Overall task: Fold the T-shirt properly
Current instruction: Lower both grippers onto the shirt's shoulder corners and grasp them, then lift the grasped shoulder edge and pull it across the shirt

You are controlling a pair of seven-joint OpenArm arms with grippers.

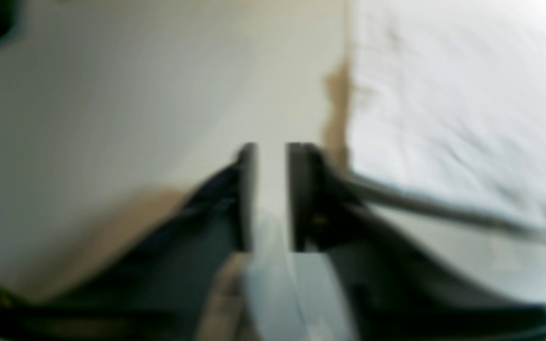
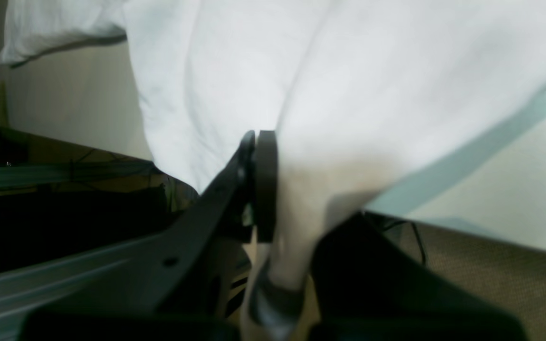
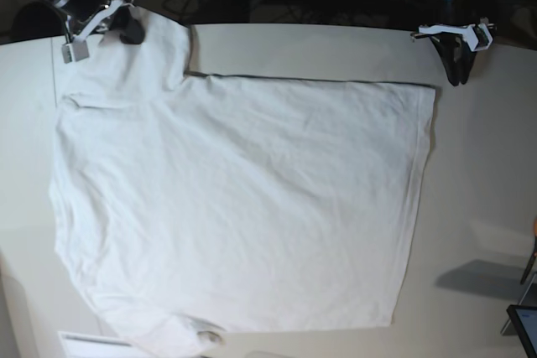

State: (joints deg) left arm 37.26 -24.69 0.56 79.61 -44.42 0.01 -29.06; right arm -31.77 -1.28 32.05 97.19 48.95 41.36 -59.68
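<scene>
Clamped jaws of the right gripper (image 2: 261, 142) pinch a sleeve of the T-shirt (image 3: 243, 207), which lies spread across the table (image 3: 487, 173). Left gripper (image 1: 271, 151) stands narrowly parted, holding nothing, beside the shirt's corner; its wrist view is blurred.

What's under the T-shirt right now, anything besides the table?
Around the T-shirt only the white tabletop shows, so it seems to lie straight on that. The cloth is opaque and wrinkled; anything flat beneath it would be hidden.
</scene>
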